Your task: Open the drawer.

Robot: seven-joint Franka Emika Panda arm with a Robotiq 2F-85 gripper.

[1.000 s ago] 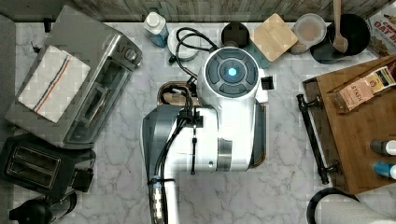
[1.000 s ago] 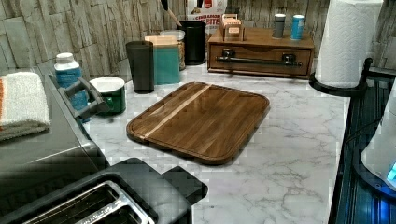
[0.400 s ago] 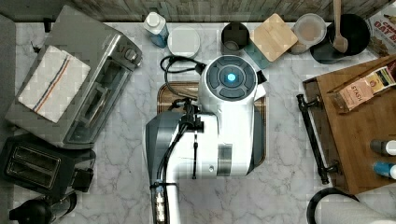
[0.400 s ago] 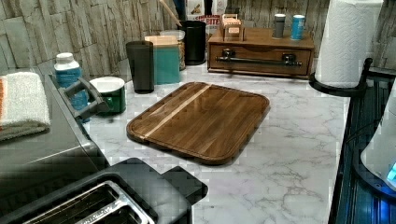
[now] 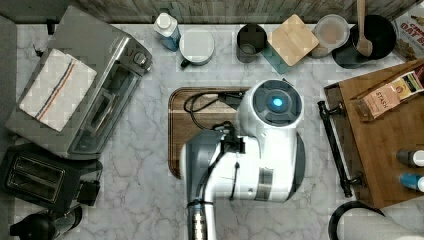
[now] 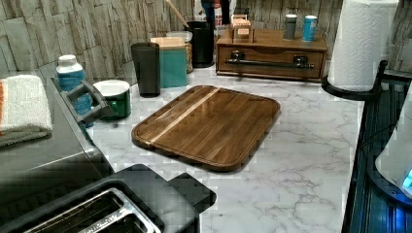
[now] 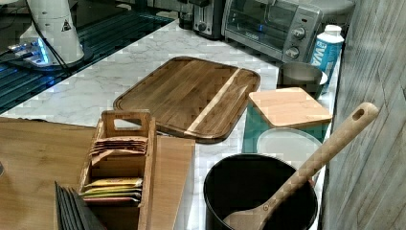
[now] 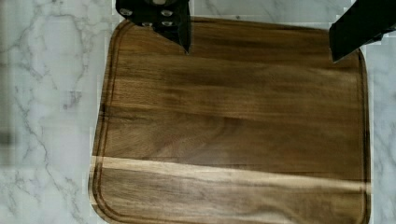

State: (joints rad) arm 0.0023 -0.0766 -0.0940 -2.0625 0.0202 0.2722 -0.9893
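Observation:
The drawer (image 6: pixel 269 53) is a wide shallow wooden front with a long black bar handle (image 6: pixel 267 62), set flush in its low cabinet at the back of the left view. In the top view the handle (image 5: pixel 336 147) runs along the cabinet (image 5: pixel 385 150) at the right edge of the counter. My white arm (image 5: pixel 270 145) hangs over the wooden cutting board (image 5: pixel 177 135), a short way to the left of the handle in the top view. In the wrist view my gripper (image 8: pixel 260 53) is open above the board (image 8: pixel 233 135), its black fingers (image 8: pixel 180 28) wide apart with nothing between them.
A tea box (image 5: pixel 387 97) and two small bottles (image 5: pixel 411 157) stand on the cabinet. A paper towel roll (image 6: pixel 362 43) stands beside it. Cups, a teal canister (image 6: pixel 172 60) and a black pot with a wooden spoon (image 7: pixel 306 167) line the back wall. A toaster oven (image 5: pixel 80 85) and toaster (image 5: pixel 40 180) fill the top view's left.
The arm has swung to the top view's right and slightly down, over the cutting board and nearer the cabinet. The drawer has not moved.

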